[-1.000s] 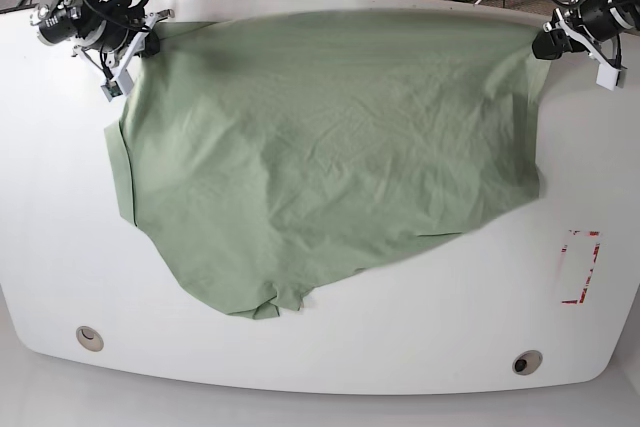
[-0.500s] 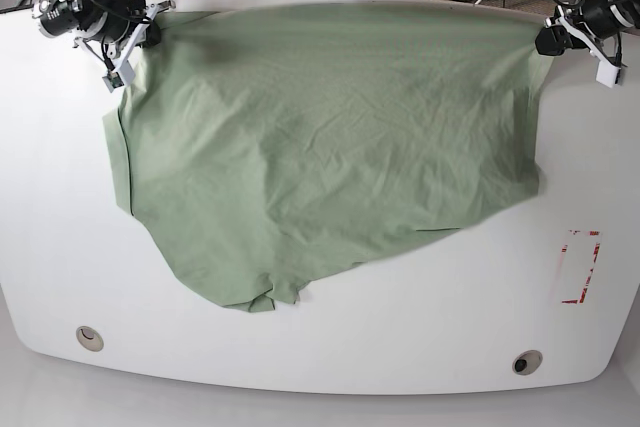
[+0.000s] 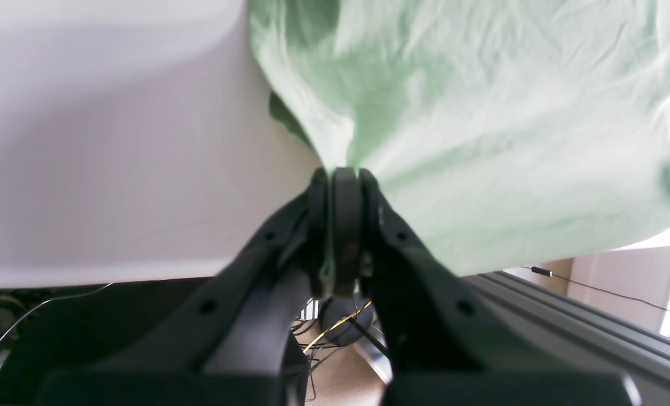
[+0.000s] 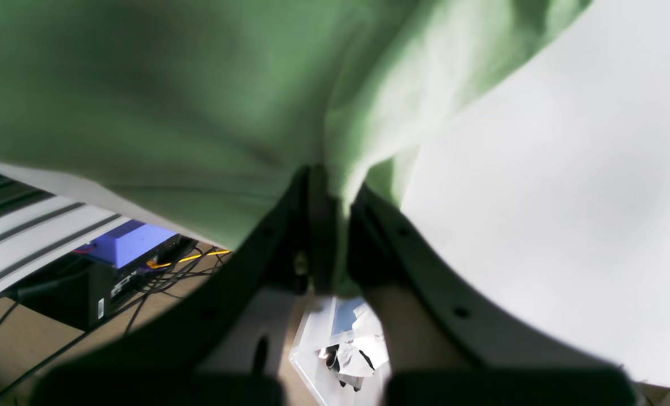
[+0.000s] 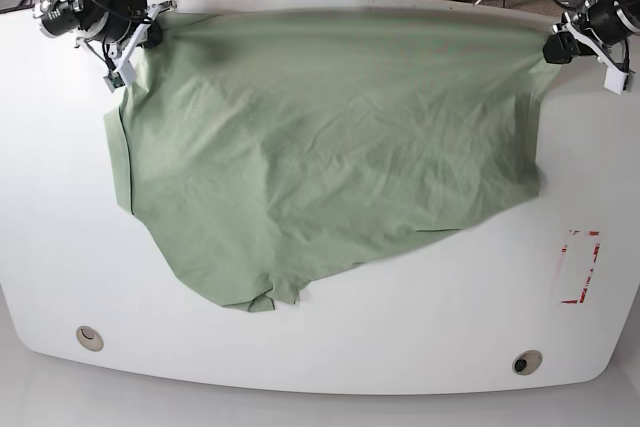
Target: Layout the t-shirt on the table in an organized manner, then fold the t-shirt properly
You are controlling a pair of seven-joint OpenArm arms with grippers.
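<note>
**Shirt stretched between two claws at the desk's far edge**

Left claw (image 3: 343, 180): jaws pressed together on a pinch of the green t-shirt (image 5: 320, 157); in the left wrist view the cloth fans out from the fingertips, with a thin strip of fabric trailing down between the fingers. In the base view this claw (image 5: 553, 47) sits at the shirt's far corner on that view's right, just at the far edge of the white desk (image 5: 60, 227).

Right claw (image 4: 326, 180): also clamped tight on the shirt's edge, fabric bunched between the dark fingers and draping up and away. In the base view it (image 5: 148, 29) holds the shirt's other far corner, on that view's left.

T-shirt: its far hem runs fairly taut along the desk's far edge between the two claws. From there the cloth spreads toward the near side, lying mostly flat but wrinkled. Its near outline is uneven and rounded, narrowing to a small notched flap at the point nearest the camera. A folded edge shows along the shirt's side below the right claw.

Around the shirt: a red tape rectangle (image 5: 580, 267) lies on the desk, apart from the shirt's near corner under the left claw. Two round cable holes (image 5: 90, 337) sit near the desk's front edge, well clear of the cloth.
</note>
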